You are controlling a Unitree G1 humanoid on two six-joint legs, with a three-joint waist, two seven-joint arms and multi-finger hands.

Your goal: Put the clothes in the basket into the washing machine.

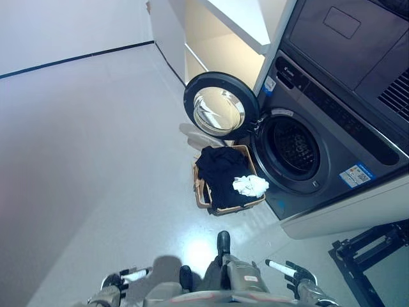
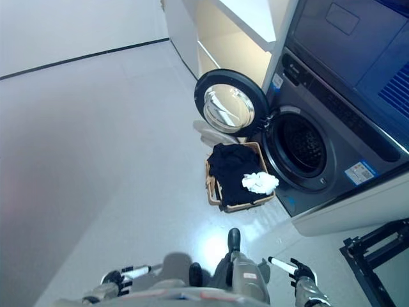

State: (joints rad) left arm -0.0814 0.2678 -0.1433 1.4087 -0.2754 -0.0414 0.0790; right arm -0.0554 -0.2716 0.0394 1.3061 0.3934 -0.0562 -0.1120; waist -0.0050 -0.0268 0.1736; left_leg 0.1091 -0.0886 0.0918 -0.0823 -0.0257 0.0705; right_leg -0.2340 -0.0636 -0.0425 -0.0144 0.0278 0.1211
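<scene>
A wicker basket (image 1: 202, 193) stands on the floor just in front of the washing machine (image 1: 332, 144). It is heaped with black clothes (image 1: 222, 173) and a small white garment (image 1: 250, 185) lies on top at its right side. The machine's round door (image 1: 220, 105) is swung wide open to the left, and the dark drum opening (image 1: 291, 147) shows. My left hand (image 1: 119, 279) sits at the bottom left and my right hand (image 1: 294, 272) at the bottom right, both low, far from the basket, fingers straight and holding nothing.
A cream cabinet (image 1: 211, 45) with a white shelf stands behind the open door. A black metal frame (image 1: 370, 252) is at the lower right beside the machine. Open pale floor (image 1: 83, 147) stretches to the left.
</scene>
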